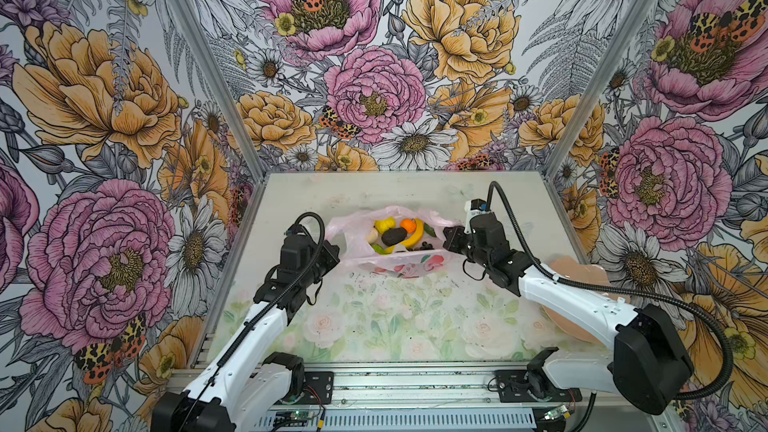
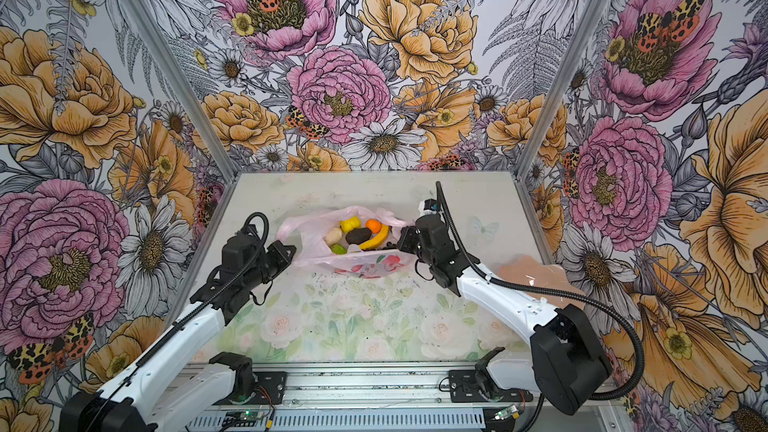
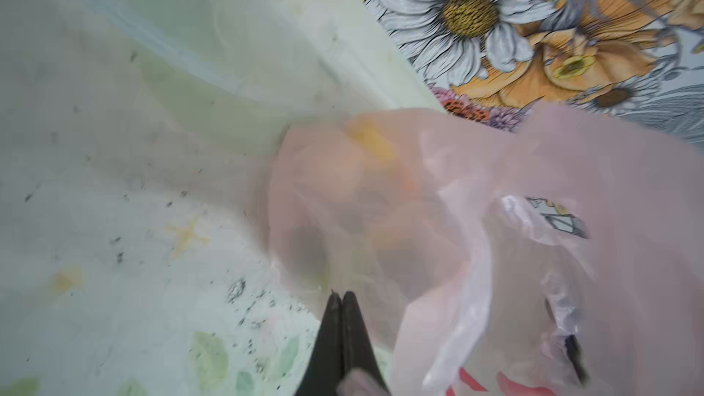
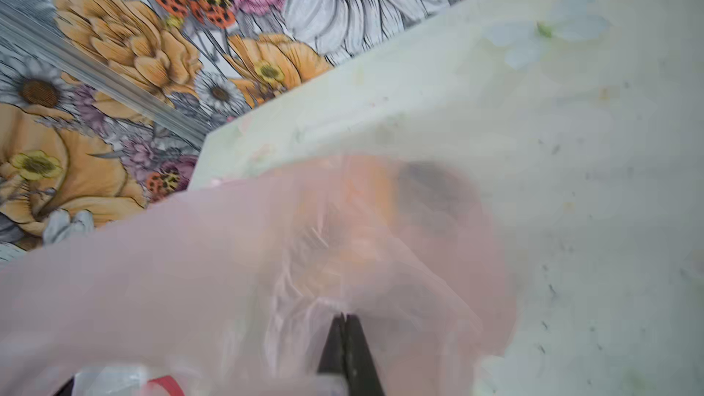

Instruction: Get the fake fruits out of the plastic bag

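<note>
The pink plastic bag (image 1: 353,245) (image 2: 309,243) lies at the middle of the table with its mouth spread wide. Inside it show the fake fruits: a yellow lemon (image 1: 384,225), an orange (image 1: 408,225), a banana (image 1: 417,234), a dark avocado (image 1: 393,236), a whitish lump (image 1: 372,236), a lime-green citrus (image 1: 378,248) and dark grapes (image 1: 422,246). My left gripper (image 1: 336,249) (image 3: 341,293) is shut on the bag's left edge. My right gripper (image 1: 446,236) (image 4: 344,316) is shut on the right edge, where the film puckers at its tips. Both wrist views are blurred.
A peach-pink plate (image 1: 582,272) (image 2: 528,272) lies at the right side of the table, partly under my right arm. Flowered walls close the table in on the left, back and right. The table (image 1: 395,326) has a pale flower print with dark specks.
</note>
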Tool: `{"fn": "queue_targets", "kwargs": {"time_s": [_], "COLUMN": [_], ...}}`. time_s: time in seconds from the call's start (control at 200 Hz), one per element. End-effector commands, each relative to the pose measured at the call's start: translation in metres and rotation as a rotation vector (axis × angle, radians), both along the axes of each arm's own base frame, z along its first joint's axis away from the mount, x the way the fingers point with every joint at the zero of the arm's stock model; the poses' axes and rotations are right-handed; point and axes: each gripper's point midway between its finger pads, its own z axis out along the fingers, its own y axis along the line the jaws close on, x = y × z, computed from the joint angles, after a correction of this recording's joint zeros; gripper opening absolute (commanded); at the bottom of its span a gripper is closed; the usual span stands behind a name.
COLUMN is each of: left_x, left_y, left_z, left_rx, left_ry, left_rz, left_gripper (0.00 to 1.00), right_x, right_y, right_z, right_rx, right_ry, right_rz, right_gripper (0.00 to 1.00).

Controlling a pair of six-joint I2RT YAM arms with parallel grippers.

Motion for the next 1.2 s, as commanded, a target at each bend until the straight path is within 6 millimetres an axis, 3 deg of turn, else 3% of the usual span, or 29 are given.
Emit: {"fn": "queue_targets", "kwargs": {"time_s": [0.0,0.105,0.22,0.37,0.52,0.636,0.756,0.896,1.016,1.191], "left_x": [-0.004,-0.012,-0.019,-0.037,-0.057,-0.067,-0.070,-0.069,-0.061,-0.043], "left_y": [0.002,0.004,0.008,0.021,0.026,0.022,0.000,-0.052,-0.101,-0.144], "left_z": [-0.011,-0.018,-0.003,0.035,0.082,0.119,0.158,0.195,0.185,0.125], "left_rx": [-0.027,0.017,0.092,0.254,0.351,0.436,0.462,0.441,0.450,0.508], "left_ry": [0.011,0.055,0.050,0.007,-0.070,-0.125,-0.193,-0.261,-0.212,-0.073], "left_rz": [0.016,0.007,0.002,0.044,0.063,0.045,-0.013,-0.126,-0.229,-0.305], "left_gripper": [0.00,0.03,0.26,0.55,0.67,0.69,0.67,0.65,0.67,0.72], "right_x": [-0.002,-0.007,-0.005,-0.005,-0.006,-0.006,-0.006,-0.006,-0.006,-0.009], "right_y": [-0.009,-0.012,-0.007,0.000,0.006,0.009,0.011,0.012,0.013,0.011], "right_z": [-0.006,-0.011,0.003,0.018,0.023,0.024,0.027,0.031,0.034,0.038], "right_rx": [0.079,0.073,0.069,0.043,0.020,0.008,-0.004,-0.013,-0.015,-0.028], "right_ry": [0.007,0.014,-0.022,-0.063,-0.078,-0.085,-0.098,-0.112,-0.121,-0.145], "right_rz": [-0.085,-0.085,-0.059,-0.026,-0.012,-0.007,-0.002,0.000,-0.001,0.003], "right_gripper": [0.00,0.00,0.00,0.00,0.00,0.00,0.00,0.00,0.00,0.00]}}
